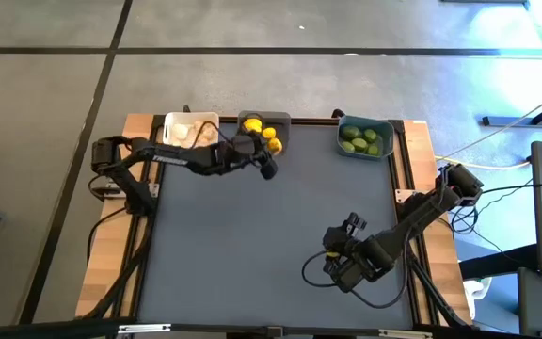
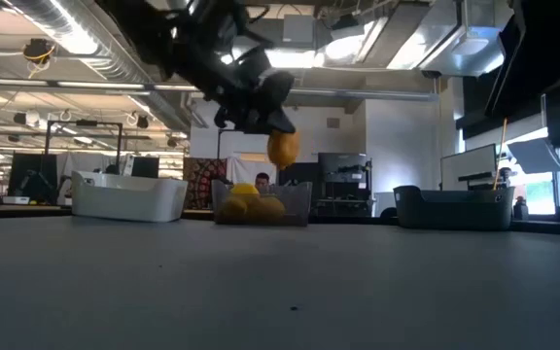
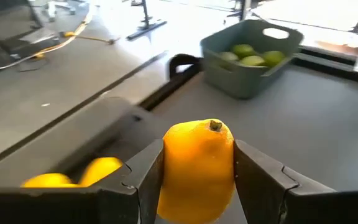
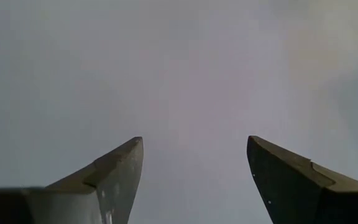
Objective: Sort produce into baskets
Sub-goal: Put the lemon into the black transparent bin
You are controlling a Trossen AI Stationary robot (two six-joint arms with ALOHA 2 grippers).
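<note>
Surface [image 1: 271, 235]: dark grey mat, bare over most of its area; three baskets sit in a row along the far edge.

Left arm [image 1: 172, 160]: stretched out low from the left side toward the far edge, wrist over the near rim of the middle basket. Left gripper [image 3: 197, 171] clenched on a yellow lemon [image 3: 197, 168], one finger on each side, stem end facing away from the wrist. In the low view the lemon [image 2: 282, 148] hangs in the air above the dark grey basket [image 2: 261, 206], not touching it.

Right arm [image 1: 422, 212]: folded back at the near right of the surface, well apart from the baskets. Right gripper [image 4: 194, 180] released, fingers spread, nothing between them, pointing down at bare mat.

Baskets, left to right in the high view:
- white basket [image 1: 188, 130]: pale garlic bulbs [image 1: 184, 134] inside.
- dark grey basket: yellow lemons [image 1: 271, 139] inside, partly hidden by the left gripper.
- teal basket [image 1: 365, 151]: green limes [image 1: 360, 139] inside, count unclear.

Low view also shows a person [image 2: 262, 180] in the room behind the middle basket.
</note>
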